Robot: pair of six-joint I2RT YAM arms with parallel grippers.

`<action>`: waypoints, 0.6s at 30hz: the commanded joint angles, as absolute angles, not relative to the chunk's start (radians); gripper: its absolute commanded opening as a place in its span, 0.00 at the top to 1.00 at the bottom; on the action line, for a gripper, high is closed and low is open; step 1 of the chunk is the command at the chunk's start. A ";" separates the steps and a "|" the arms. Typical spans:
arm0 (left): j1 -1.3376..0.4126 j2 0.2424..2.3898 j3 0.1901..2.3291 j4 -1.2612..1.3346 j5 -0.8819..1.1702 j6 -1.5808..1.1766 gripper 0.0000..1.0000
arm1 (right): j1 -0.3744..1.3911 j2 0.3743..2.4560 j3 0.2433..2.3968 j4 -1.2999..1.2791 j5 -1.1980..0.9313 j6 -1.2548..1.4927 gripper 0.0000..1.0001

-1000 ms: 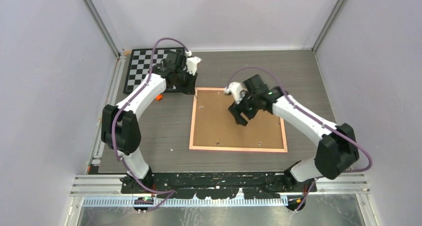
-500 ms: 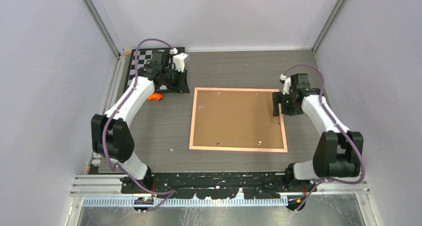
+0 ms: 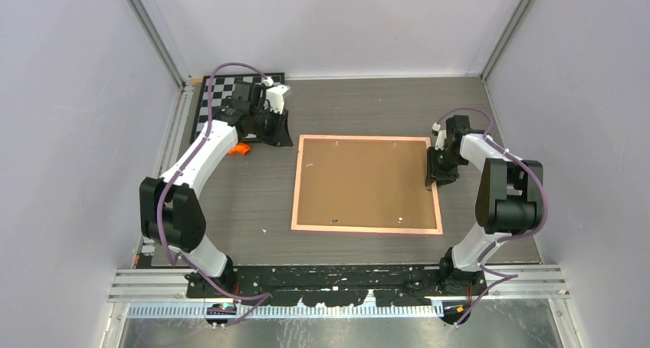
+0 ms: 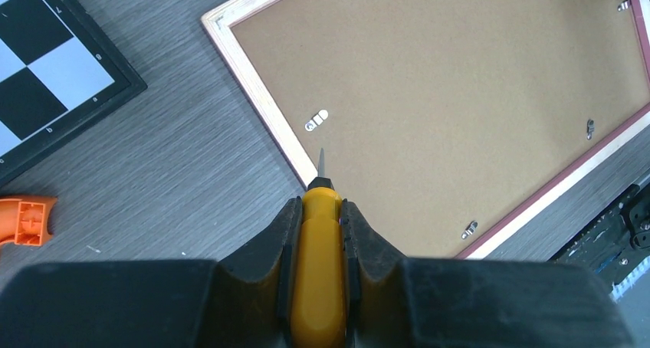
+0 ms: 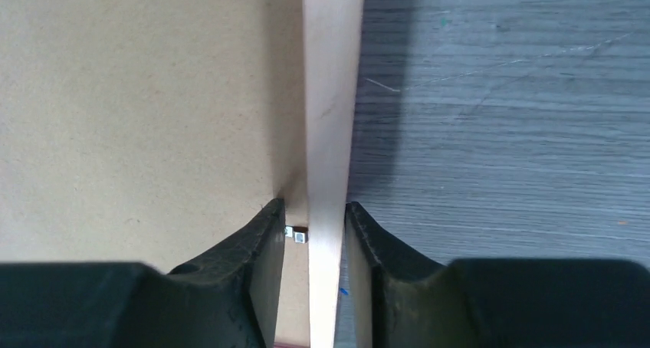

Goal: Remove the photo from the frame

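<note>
Your table [image 3: 360, 103] carried the frame [image 3: 366, 183] flat and face down at its middle, pink border all round and the brown fibreboard back [image 4: 460, 80] turned up. The photo was nowhere to be seen. I judge it lay under that back, inside the frame. The chessboard [image 3: 217, 95] sat at the far left corner, well apart from the frame.

Your left gripper [image 4: 320, 206] hung just off the frame's far left corner, jaws closed on a small yellow-handled screwdriver [image 4: 320, 271] whose thin tip pointed at the left border without touching it. Your right gripper [image 5: 314, 208] stood astride the frame's right border [image 5: 331, 95]. Its outer finger was against the rail, and on the inner side there was a sliver of gap with a small metal clip in it. I could not tell whether that was a firm pinch or jaws merely straddling.

As for progress, you were early in the task: the back was seated, nothing had been lifted, and the small metal clips [image 4: 316, 120] were along its edges. Whether any had been turned aside was too small to make out. By my reading, you had yet to free the clips, raise the back and draw the photo out.

A small orange piece [image 4: 23, 219] lay beside the chessboard.
</note>
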State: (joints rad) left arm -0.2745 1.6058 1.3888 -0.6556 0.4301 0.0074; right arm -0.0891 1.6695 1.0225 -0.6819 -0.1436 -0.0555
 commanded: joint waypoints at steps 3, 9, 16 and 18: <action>-0.275 1.545 1.372 -0.621 0.462 0.005 1.00 | -0.088 1.806 1.136 -0.633 -0.156 -0.123 0.75; -0.275 1.542 1.370 -0.623 0.466 0.005 1.00 | -0.089 1.947 1.343 -0.673 -0.220 -0.288 0.98; -0.275 1.568 1.386 -0.629 0.501 -0.029 1.00 | -0.087 2.123 1.641 -0.746 -0.315 -0.602 0.99; -0.274 1.581 1.406 -0.648 0.510 -0.031 1.00 | -0.085 2.188 1.759 -0.760 -0.295 -0.604 0.96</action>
